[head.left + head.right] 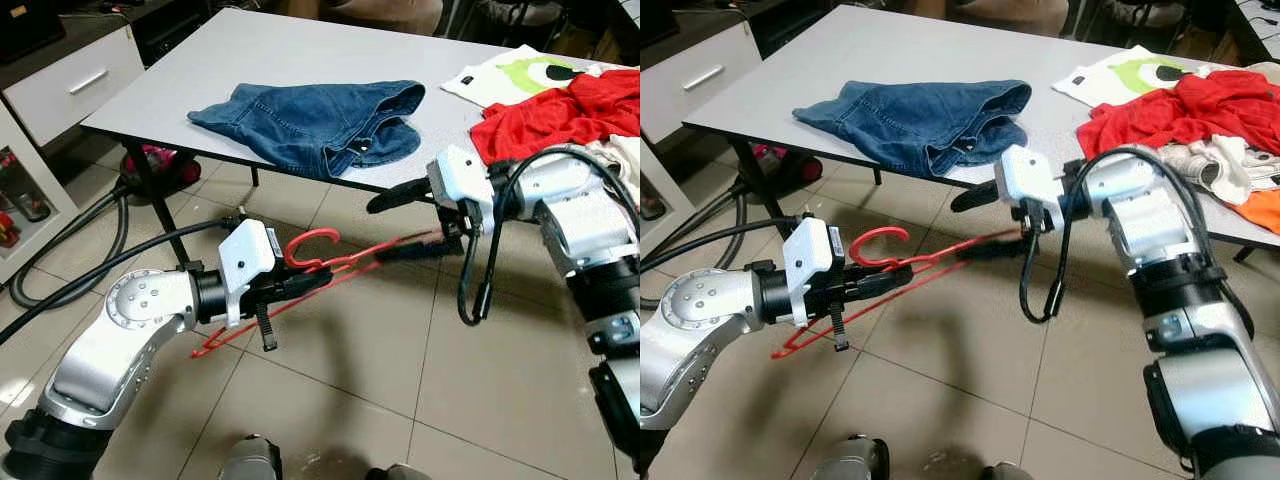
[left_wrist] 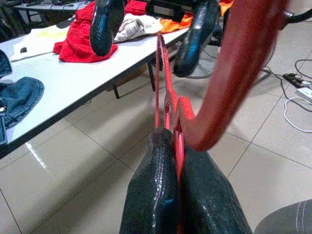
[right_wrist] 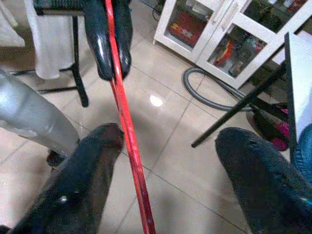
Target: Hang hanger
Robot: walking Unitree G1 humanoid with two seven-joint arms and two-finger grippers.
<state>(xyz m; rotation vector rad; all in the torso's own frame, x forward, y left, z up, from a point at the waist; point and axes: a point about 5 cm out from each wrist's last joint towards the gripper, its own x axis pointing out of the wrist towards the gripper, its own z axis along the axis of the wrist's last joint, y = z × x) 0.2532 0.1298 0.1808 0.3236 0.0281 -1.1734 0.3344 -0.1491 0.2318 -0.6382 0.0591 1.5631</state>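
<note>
Grey table [image 1: 200, 90] bearing jeans [image 1: 320, 120] stands on tiled floor [image 1: 350, 380].

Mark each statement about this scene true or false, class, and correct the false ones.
1. The left gripper is shut on the red hanger. True.
2. The right gripper is clamped shut on the hanger. False: its fingers are spread, one above and one below the hanger's end.
3. The blue jeans lie on the floor. False: they lie on the white table.
4. A red garment lies on the table to the right of the jeans. True.
5. The hanger hangs on a rail. False: it is held over the tiled floor.
</note>
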